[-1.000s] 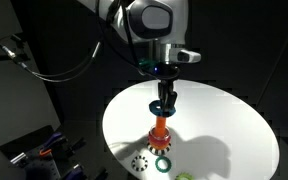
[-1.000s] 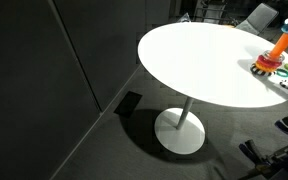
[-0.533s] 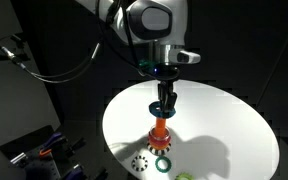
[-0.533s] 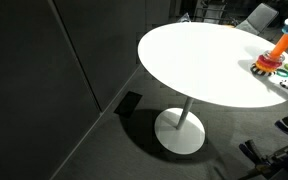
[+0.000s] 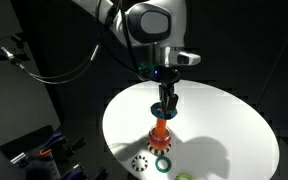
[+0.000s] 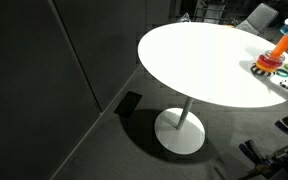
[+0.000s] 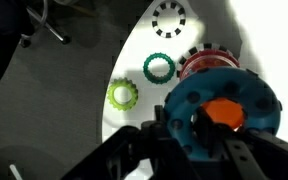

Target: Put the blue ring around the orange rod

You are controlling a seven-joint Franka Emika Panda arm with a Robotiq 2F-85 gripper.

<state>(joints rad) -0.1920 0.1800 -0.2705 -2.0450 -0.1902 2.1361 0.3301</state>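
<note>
The blue ring [image 7: 248, 86] is held flat in my gripper [image 7: 182, 123], which is shut on the ring's rim with one finger inside the hole. The orange rod's rounded top [image 7: 224, 113] shows through the hole from above. In an exterior view the gripper [image 5: 165, 106] hangs with the ring [image 5: 164, 109] just above the upright orange rod [image 5: 160, 127] on its red base. The rod [image 6: 281, 46] also stands at the table's far right edge in an exterior view, where the gripper is out of frame.
The round white table [image 5: 234, 130] carries a dark green ring [image 7: 159, 68], a light green toothed ring [image 7: 123, 95] and a white toothed ring [image 7: 168, 18] next to the rod's red base [image 7: 209, 62]. Dark floor surrounds the table [image 6: 194, 60].
</note>
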